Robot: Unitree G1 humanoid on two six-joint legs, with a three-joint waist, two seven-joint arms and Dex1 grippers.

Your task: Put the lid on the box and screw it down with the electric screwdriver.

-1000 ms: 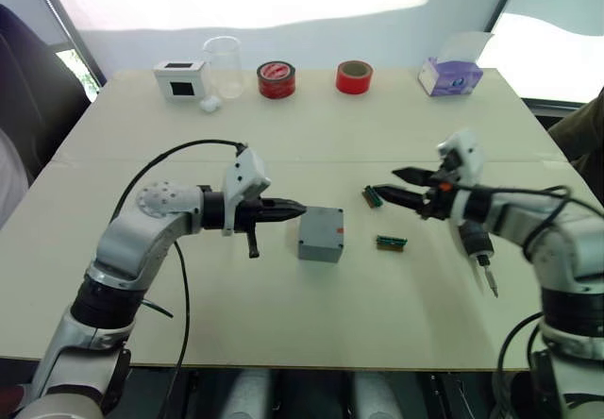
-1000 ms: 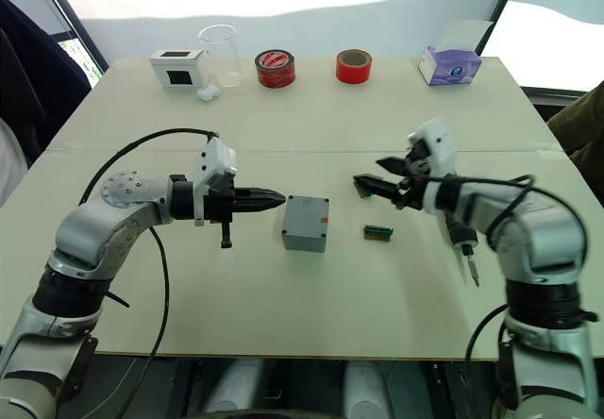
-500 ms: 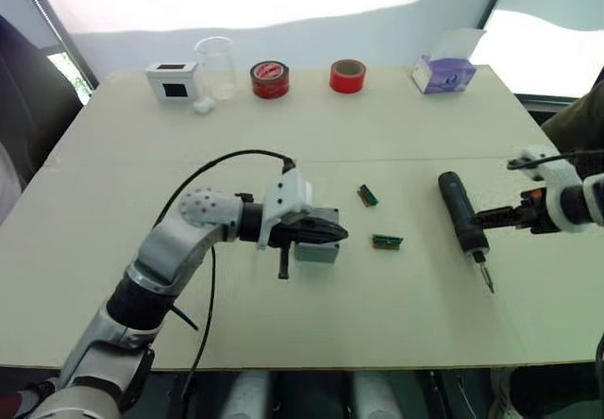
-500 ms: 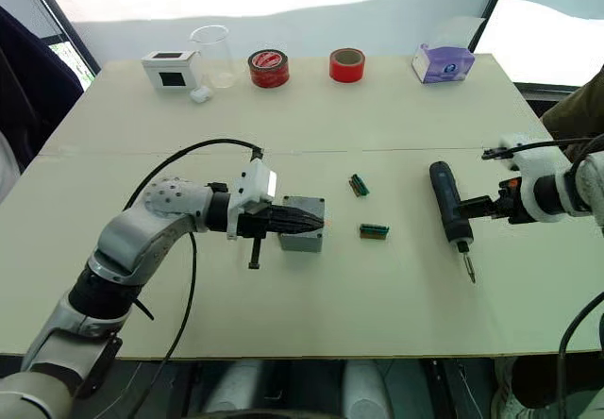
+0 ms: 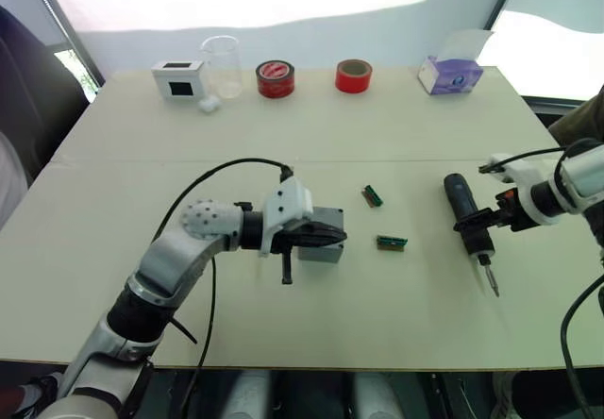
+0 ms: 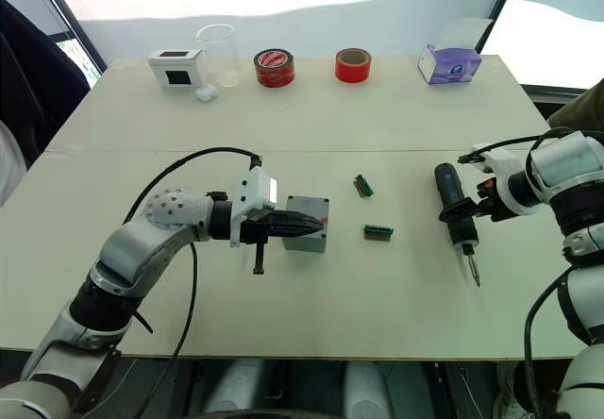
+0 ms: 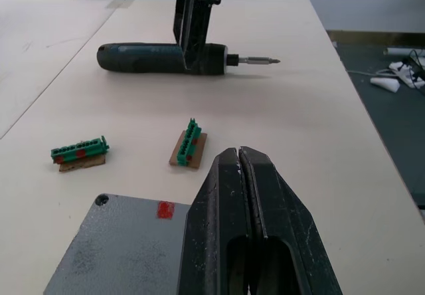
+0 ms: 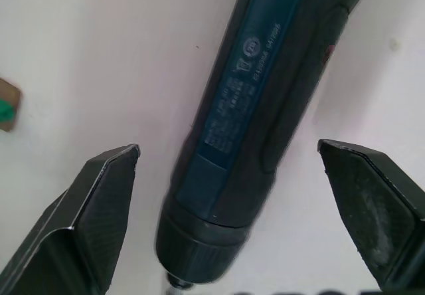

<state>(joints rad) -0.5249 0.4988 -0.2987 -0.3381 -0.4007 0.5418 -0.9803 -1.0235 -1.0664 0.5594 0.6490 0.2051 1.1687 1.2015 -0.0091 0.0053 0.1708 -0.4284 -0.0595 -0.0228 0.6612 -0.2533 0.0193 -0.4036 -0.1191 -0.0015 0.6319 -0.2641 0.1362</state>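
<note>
My left gripper [image 7: 239,159] has its two black fingers pressed together with nothing between them, and it sits low over the box [image 5: 321,234], its tips reaching across the grey top toward the side with the small red mark. The box stands near the middle of the table [image 5: 311,136], and its flat grey top with a corner hole shows in my left wrist view; whether that top is the lid already seated I cannot tell. My right gripper [image 8: 232,169] is spread wide, one finger on each side of the screwdriver [image 5: 467,216] without touching it, hovering just above the thick end near the bit. The screwdriver lies flat on the table to the right of the box, well apart from it, with its thin metal bit pointing toward my near edge. Between the box and the screwdriver lie two small green connectors [image 5: 391,242], one nearer me and the other [image 5: 372,194] a little farther away and tilted. Along the far edge of the table stand a white box [image 5: 179,78] with a black window, a clear beaker [image 5: 223,65], a dark red roll of tape [image 5: 276,79], a bright red roll [image 5: 354,75] and a purple tissue box [image 5: 450,75]. A small white lump [image 5: 209,104] lies just beside the beaker.
</note>
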